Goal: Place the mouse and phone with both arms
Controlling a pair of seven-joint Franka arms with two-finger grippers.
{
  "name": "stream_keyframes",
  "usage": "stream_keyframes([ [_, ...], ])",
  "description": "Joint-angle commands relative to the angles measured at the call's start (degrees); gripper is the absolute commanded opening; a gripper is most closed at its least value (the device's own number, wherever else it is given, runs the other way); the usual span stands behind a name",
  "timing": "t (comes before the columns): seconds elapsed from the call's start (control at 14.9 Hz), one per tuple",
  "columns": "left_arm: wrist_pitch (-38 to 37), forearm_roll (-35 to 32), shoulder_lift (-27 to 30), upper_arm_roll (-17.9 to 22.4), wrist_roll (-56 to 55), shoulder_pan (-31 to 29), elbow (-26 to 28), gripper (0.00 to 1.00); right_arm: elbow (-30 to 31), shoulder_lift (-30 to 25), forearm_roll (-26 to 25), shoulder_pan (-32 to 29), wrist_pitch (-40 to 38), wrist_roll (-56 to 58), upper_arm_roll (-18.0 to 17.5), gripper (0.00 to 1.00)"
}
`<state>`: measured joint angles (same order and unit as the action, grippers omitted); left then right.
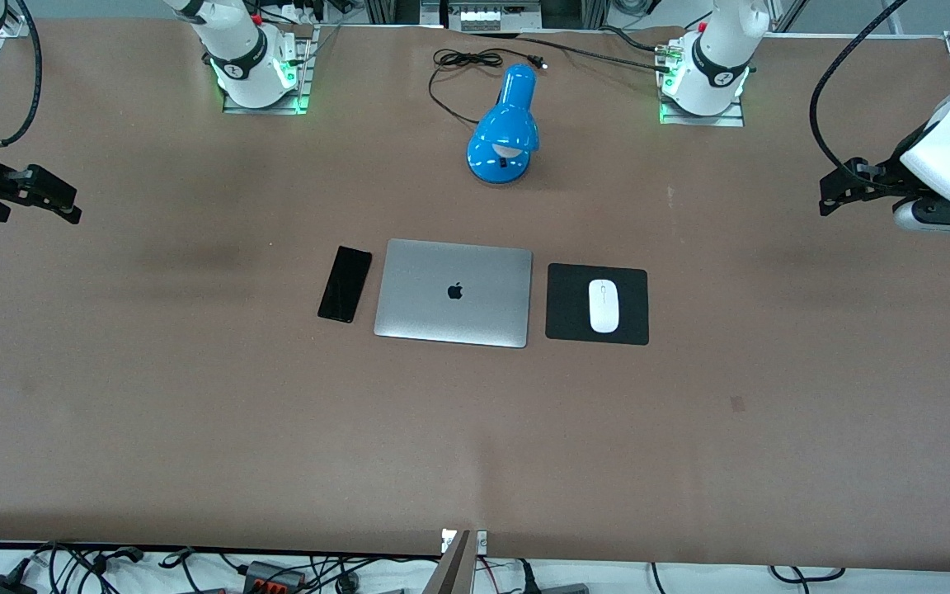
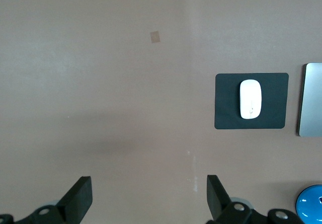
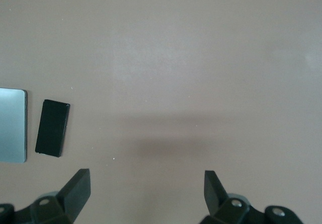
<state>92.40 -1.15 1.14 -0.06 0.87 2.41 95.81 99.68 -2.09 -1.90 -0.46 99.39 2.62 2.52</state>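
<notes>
The white mouse point(image 1: 604, 305) lies on a square black mat point(image 1: 632, 285), beside the closed silver laptop point(image 1: 453, 292) toward the left arm's end. The black phone point(image 1: 345, 284) lies flat on the table beside the laptop, toward the right arm's end. My left gripper point(image 1: 836, 195) is open and empty, up over bare table at its own end. My right gripper point(image 1: 63, 202) is open and empty, up over bare table at its end. The left wrist view shows the mouse point(image 2: 250, 99) and open gripper point(image 2: 149, 196). The right wrist view shows the phone point(image 3: 52, 128) and open gripper point(image 3: 147, 193).
A blue desk lamp point(image 1: 505, 128) lies on the table farther from the front camera than the laptop, its black cord point(image 1: 463, 62) coiled near the table's edge between the arm bases. Brown table surface point(image 1: 475, 445) stretches wide nearer the front camera.
</notes>
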Motion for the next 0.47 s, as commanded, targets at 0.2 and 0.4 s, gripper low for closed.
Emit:
stream_keyframes([
  [0.2,-1.3,-0.7,-0.9,0.2,1.1,0.5,-1.9,1.00,-0.4,-0.4,0.0,0.5,-1.7,0.8,0.2,1.00],
  [0.4,-1.3,-0.8,-0.9,0.2,1.0,0.5,-1.9,1.00,-0.4,-0.5,0.1,0.5,-1.7,0.8,0.2,1.00],
])
